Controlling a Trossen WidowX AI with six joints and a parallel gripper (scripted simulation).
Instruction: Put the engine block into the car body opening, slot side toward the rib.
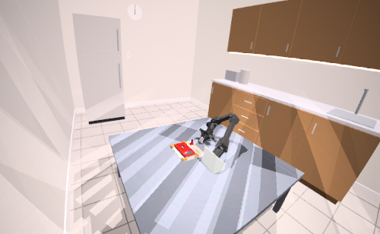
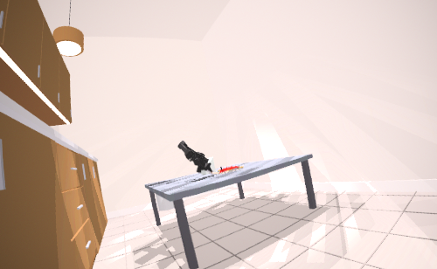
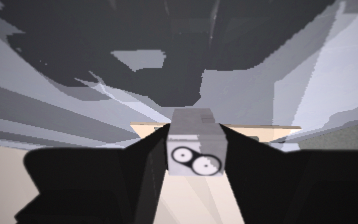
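The engine block (image 3: 196, 150) (image 1: 201, 140) is a small grey block with two ringed discs on the face toward the wrist camera. My gripper (image 3: 192, 128) (image 1: 201, 139) is shut on it, one black finger on each side. The gripper is low over the table, beside the car body and on the arm's side of it. The car body (image 1: 180, 146) (image 2: 230, 168) is red and lies flat on a cream base with orange corners. The car body does not show in the wrist view. The opening, the rib and the block's slot cannot be made out.
A tan board edge (image 3: 285, 132) shows behind the block in the wrist view. A small red and black upright piece (image 1: 191, 143) stands at the car body's arm-side edge. A pale slanted panel (image 1: 213, 162) stands between the car body and the arm's base.
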